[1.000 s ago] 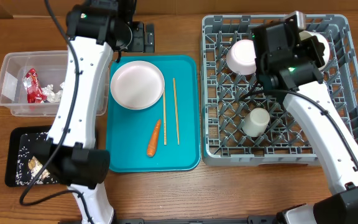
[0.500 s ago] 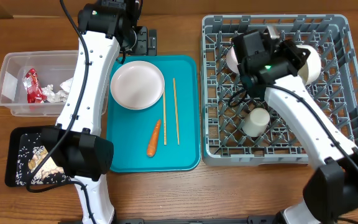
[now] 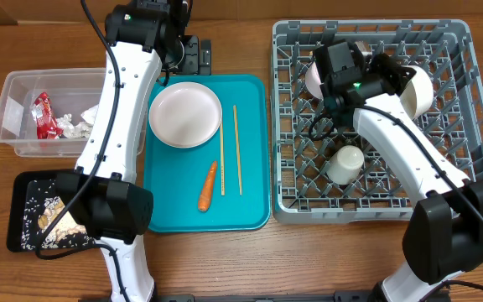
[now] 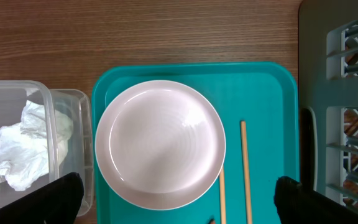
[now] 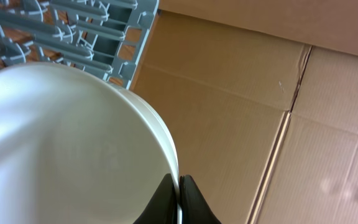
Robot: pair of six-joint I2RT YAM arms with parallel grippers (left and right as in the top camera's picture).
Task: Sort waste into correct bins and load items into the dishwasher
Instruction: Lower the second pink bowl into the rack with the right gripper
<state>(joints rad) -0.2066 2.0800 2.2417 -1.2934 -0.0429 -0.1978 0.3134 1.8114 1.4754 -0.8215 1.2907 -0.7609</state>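
My right gripper [image 3: 399, 77] is shut on the rim of a white bowl [image 3: 419, 89] and holds it on edge over the back of the grey dish rack [image 3: 476, 180]. The right wrist view shows both fingers [image 5: 179, 198] pinching that rim [image 5: 61, 143]. A second white bowl [image 3: 319, 77] and a small white cup [image 3: 345, 165] sit in the rack. My left gripper [image 3: 189, 52] is open and empty [image 4: 179, 205], high above the white plate [image 4: 160, 143]. The plate [image 3: 184, 115], the chopsticks [image 3: 236, 149] and an orange carrot [image 3: 208, 186] lie on the teal tray [image 3: 254, 214].
A clear tub [image 3: 15, 143] at the left holds a red wrapper [image 3: 42, 116] and a white napkin [image 4: 17, 149]. A black tray [image 3: 17, 239] with rice-like scraps lies at the front left. Cardboard [image 5: 278, 93] stands behind the rack.
My right arm swung left and turned its wrist, setting the held bowl on edge at the rack's back. My left arm came down a little.
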